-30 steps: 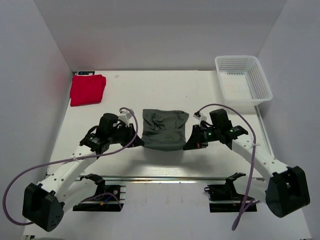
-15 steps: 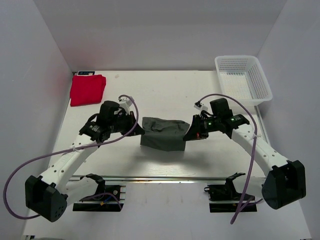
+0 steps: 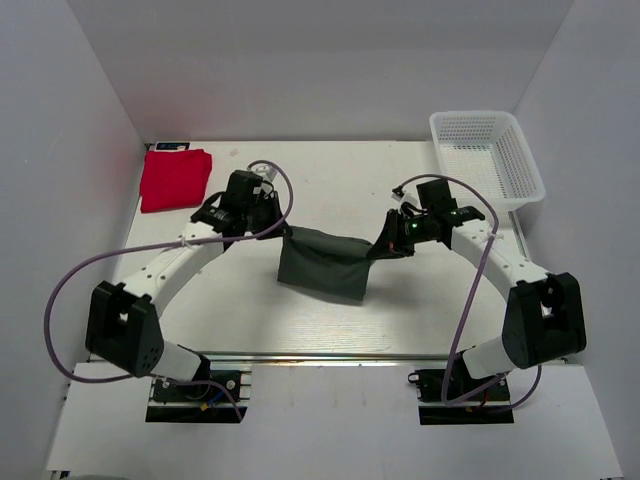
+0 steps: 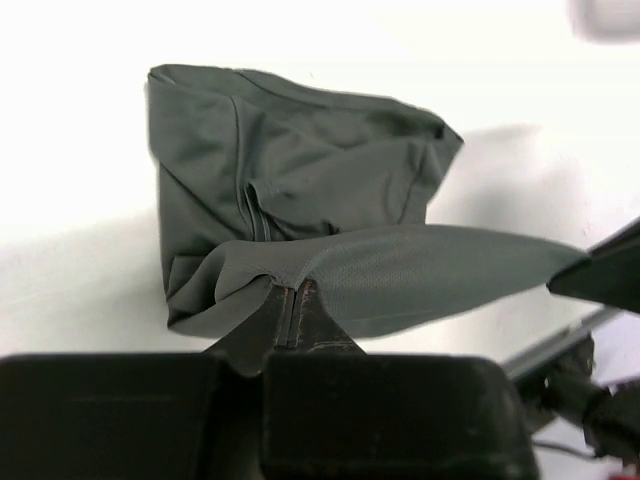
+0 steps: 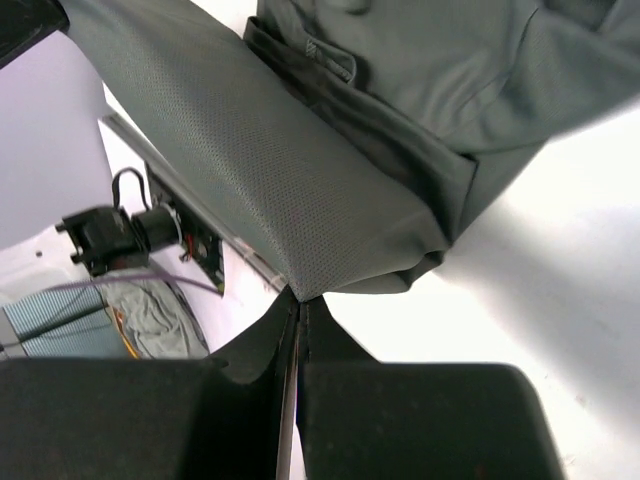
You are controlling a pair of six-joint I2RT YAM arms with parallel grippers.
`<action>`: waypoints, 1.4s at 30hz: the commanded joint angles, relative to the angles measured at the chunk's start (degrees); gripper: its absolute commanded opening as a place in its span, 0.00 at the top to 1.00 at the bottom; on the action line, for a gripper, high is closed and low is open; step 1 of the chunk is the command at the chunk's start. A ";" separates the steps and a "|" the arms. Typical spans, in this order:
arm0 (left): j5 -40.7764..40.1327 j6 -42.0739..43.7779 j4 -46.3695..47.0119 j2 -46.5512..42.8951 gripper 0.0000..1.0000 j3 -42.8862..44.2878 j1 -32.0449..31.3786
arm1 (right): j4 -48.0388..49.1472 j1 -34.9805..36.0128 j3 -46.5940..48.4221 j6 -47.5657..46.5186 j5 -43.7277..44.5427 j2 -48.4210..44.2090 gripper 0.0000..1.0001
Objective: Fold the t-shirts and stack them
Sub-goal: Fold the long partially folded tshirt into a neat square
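Grey-green t-shirt (image 3: 322,264) first: it hung between the two arms over the middle of the worktop (image 3: 330,170), its lower part sagging onto the surface. The red t-shirt (image 3: 175,179) lay folded, well apart, at the far left corner.

The left gripper (image 3: 284,229) was closed on the cloth's upper left corner and the right gripper (image 3: 379,250) on the upper right one. Both wrist views showed a thin doubled edge pinched right at the fingertips.

The cloth looked light, soft and limp. It drooped in a shallow curve between the two pinches and bunched in loose folds below. As a fine knit it would probably slip little, but it would hold no shape of its own.

Corners or hems, pinched through both layers and drawn taut and level, seemed the best places to take hold. A grip near the middle would probably let the sides flop and spoil the fold.
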 commanded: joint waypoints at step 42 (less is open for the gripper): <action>5.31 19.18 13.79 29.67 0.03 20.38 1.77 | 17.67 -7.82 5.90 -6.27 6.54 13.19 0.10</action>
